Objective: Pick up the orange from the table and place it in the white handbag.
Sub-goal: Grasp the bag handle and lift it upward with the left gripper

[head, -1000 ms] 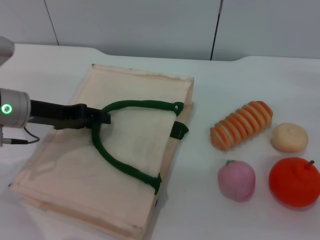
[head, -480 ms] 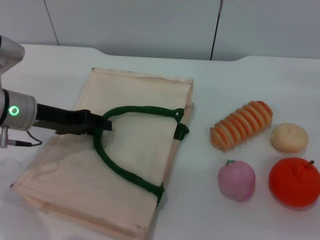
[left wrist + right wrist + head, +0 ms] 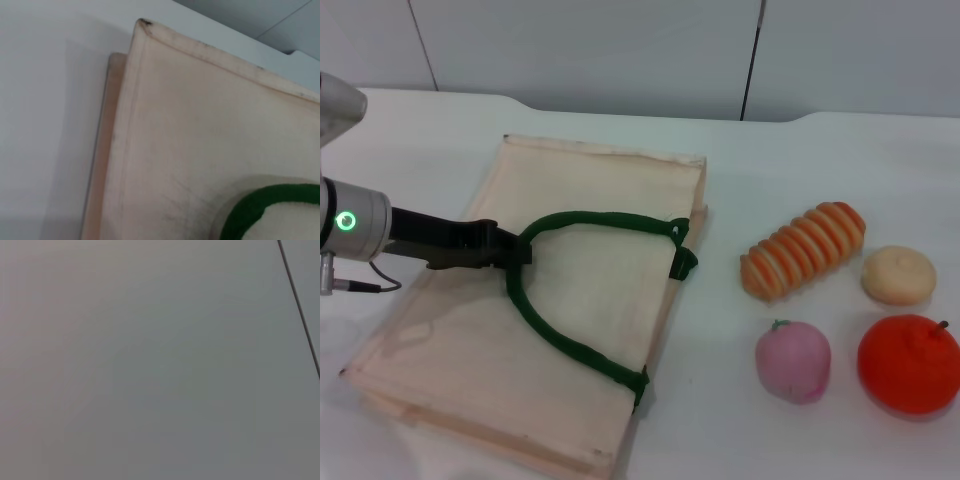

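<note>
My left gripper point(image 3: 518, 247) sits over the bag point(image 3: 590, 200), its dark fingers closing around the bend of the green handle point(image 3: 600, 220) where the loop turns back toward the bag's mouth. The bag lies flat on the table point(image 3: 800, 170), its long axis running from near me on the left up and away, with the mouth and handle tabs along the edge that faces the fruit. My left wrist view shows only the bag's cream corner point(image 3: 145, 25) and a curve of the handle. The orange point(image 3: 908, 363) is far off on the opposite side, at the near right of the table, just beside the pink peach point(image 3: 793, 361) and in front of the pale bun point(image 3: 898, 275) and the striped bread point(image 3: 804, 250). So the orange lies well apart from my left gripper, across the whole bag, and it is clearly the right arm's reach. That arm is out of the head view; its wrist camera shows only blank wall, so its gripper is nowhere in sight. I judge my part is holding the handle to lift the mouth open while the right arm fetches the orange.
</note>
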`<state>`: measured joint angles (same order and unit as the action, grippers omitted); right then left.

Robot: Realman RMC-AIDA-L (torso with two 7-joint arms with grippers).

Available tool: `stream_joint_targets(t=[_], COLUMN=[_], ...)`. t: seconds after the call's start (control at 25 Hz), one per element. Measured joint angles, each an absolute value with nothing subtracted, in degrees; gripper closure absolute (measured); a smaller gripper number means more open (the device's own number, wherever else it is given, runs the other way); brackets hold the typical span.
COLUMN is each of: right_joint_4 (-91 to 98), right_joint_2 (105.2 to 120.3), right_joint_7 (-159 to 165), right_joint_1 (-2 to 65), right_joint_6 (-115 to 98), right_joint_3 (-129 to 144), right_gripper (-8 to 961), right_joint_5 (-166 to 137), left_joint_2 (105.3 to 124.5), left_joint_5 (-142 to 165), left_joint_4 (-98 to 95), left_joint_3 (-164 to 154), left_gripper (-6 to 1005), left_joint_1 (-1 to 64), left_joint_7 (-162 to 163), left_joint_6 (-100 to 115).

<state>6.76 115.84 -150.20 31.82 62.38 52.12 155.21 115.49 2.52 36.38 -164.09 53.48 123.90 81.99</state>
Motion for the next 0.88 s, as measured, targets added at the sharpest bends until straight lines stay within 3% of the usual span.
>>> stream_joint_targets(t=[0.12, 0.36, 0.68, 0.88], right_joint_4=[6.8, 6.8, 6.8, 6.8], right_joint_2=[115.83, 115.83, 115.84, 115.84], right_joint_7=[-150.2, -150.2, -150.2, -150.2], right_joint_1=[31.8, 31.8, 31.8, 31.8], right_joint_6=[62.5, 62.5, 62.5, 62.4], right_joint_3=[52.1, 52.1, 52.1, 52.1], right_gripper=[60, 60, 60, 60], right_joint_5=[155.2, 155.3, 155.3, 155.3], left_joint_2=[115.48, 115.48, 115.47, 115.47], left_joint_5=[2.6, 2.6, 2.6, 1.7], left_joint_4=[36.4, 36.4, 35.8, 35.8], left_joint_3=[-164.1, -164.1, -164.1, -164.1], left_gripper=[670, 673, 851, 884], left_joint_1=[53.4, 53.5, 53.5, 53.5], left_joint_7=[123.9, 123.7, 123.3, 121.6], left_joint_6=[81.9, 81.8, 81.1, 81.2])
